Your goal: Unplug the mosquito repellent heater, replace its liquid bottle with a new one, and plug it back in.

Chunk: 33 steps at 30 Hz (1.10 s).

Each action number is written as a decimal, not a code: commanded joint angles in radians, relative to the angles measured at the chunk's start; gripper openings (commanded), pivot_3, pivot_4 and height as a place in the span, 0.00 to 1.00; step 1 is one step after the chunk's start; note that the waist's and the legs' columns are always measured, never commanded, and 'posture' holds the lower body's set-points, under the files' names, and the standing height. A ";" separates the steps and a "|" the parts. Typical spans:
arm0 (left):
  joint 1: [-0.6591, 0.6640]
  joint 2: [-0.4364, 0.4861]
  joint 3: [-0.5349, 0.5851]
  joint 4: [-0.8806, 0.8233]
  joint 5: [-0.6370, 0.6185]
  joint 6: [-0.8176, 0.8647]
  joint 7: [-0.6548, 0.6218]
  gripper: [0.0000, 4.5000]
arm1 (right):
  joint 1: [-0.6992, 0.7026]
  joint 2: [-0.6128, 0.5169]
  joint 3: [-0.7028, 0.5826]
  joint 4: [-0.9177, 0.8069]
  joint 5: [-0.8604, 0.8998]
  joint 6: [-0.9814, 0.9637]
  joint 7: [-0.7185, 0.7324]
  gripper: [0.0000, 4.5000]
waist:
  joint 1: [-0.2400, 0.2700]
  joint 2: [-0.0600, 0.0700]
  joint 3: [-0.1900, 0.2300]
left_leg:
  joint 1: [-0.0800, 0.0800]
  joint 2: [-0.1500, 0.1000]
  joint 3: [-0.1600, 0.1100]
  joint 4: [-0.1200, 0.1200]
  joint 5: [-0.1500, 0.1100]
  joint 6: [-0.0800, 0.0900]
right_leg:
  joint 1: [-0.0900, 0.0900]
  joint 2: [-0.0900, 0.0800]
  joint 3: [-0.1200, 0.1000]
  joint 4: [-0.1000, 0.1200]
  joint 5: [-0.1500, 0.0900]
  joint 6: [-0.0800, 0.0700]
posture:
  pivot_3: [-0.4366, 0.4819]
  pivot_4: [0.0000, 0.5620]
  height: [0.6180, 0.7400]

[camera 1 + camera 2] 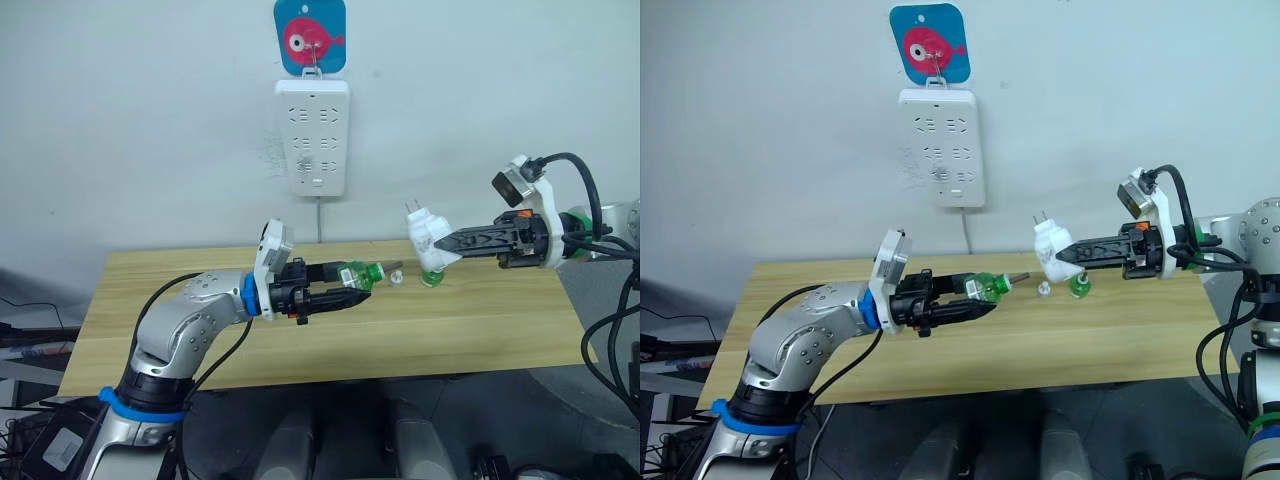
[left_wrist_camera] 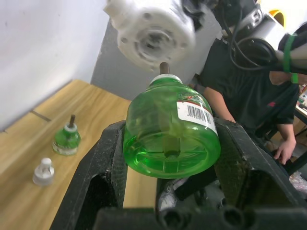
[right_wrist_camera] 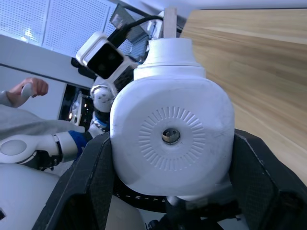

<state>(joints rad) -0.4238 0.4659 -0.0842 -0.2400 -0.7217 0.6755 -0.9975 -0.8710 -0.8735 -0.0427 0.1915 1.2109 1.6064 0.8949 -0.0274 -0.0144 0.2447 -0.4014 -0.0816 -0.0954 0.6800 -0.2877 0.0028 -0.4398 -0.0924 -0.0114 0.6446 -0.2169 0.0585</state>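
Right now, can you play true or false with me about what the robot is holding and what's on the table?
1. The left gripper holds a green bottle. True.
2. The heater is plugged into the power strip. False: the right gripper holds it in the air, unplugged.
3. Another green bottle stands on the table. True.
4. The small white cap sits on the held bottle. False: it stands on the table.

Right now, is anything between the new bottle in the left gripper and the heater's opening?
Nothing visible. The green bottle in the left gripper points its wick at the heater held by the right gripper; open air between.
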 commanded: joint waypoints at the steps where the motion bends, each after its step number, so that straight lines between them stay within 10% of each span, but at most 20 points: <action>1: -0.014 -0.019 -0.006 -0.014 0.000 -0.020 -0.001 0.51 | 0.004 -0.005 -0.047 -0.017 0.184 0.008 -0.144 0.66 | -0.002 0.000 0.000 | 0.000 0.000 0.000 0.000 0.000 0.000 | 0.000 0.000 0.000 0.000 0.000 0.000 | 0.37 0.46 1.00; 11: -0.024 -0.035 0.001 -0.037 -0.013 -0.003 -0.001 0.51 | 0.048 0.021 -0.077 -0.020 0.415 0.008 -0.418 0.66 | -0.003 0.000 0.000 | 0.000 0.001 0.002 0.000 0.000 0.001 | 0.000 0.000 0.000 0.000 0.000 0.000 | 0.37 0.45 1.00; 33: -0.045 -0.041 -0.022 -0.041 -0.005 -0.006 -0.007 0.51 | 0.085 -0.001 -0.041 -0.017 0.594 -0.038 -0.540 0.66 | -0.002 0.000 0.000 | 0.000 0.001 0.005 0.000 -0.001 0.001 | 0.000 0.001 0.000 0.000 0.000 0.000 | 0.38 0.42 1.00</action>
<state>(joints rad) -0.4460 0.4371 -0.0913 -0.2506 -0.7214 0.6875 -0.9956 -0.7784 -0.8664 -0.0920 0.2021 1.7252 1.5767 0.3565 -0.0298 -0.0144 0.2447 -0.4009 -0.0802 -0.0904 0.6802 -0.2884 0.0042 -0.4398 -0.0912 -0.0112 0.6444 -0.2169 0.0585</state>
